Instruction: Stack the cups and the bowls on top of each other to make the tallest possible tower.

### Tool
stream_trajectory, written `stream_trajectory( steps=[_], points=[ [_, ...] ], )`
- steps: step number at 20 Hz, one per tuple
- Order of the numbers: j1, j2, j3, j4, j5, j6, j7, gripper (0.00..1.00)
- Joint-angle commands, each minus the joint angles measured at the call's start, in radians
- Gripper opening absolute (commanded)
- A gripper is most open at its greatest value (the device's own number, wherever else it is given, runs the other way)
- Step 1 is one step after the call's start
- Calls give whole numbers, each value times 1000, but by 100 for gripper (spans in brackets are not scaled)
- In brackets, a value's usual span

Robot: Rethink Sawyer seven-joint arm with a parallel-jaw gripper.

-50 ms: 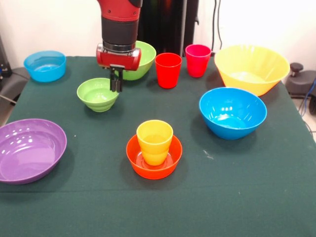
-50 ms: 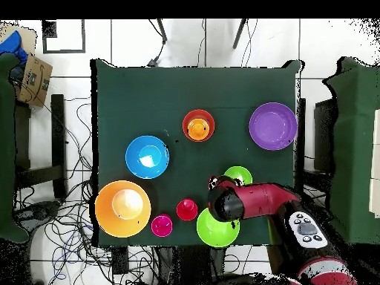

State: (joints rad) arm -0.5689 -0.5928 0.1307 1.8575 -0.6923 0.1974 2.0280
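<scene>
Right over the small green bowl's (image 1: 98, 94) right rim, the gripper (image 1: 116, 85) hangs, fingers narrow, empty, seemingly lining up to pinch that rim for the tower (image 1: 154, 149).

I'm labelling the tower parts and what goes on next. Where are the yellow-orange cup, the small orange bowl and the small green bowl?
yellow-orange cup (image 1: 154, 143): front view, its outer wall.
small orange bowl (image 1: 139, 164): front view, front-left rim.
small green bowl (image 1: 97, 95): front view, inside floor.

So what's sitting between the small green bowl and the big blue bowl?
Nothing in the front view: only bare green tablecloth separates the small green plastic bowl from the large blue plastic bowl.
</scene>
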Motion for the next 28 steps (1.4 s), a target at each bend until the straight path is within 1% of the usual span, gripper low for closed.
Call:
stream_trajectory(
  steps=[1,4,9,17,22,25,28],
  points=[
    [26,27,63,-48,-11,100,-41,100],
    [30,26,57,-51,-11,107,-41,100],
    [42,47,47,-69,-11,119,-38,100],
    [41,77,49,-82,-20,95,-33,100],
    [41,79,52,-86,-21,91,-35,100],
    [52,70,41,-87,-27,87,-32,100],
    [54,81,32,-91,-38,68,-27,100]
  ],
)
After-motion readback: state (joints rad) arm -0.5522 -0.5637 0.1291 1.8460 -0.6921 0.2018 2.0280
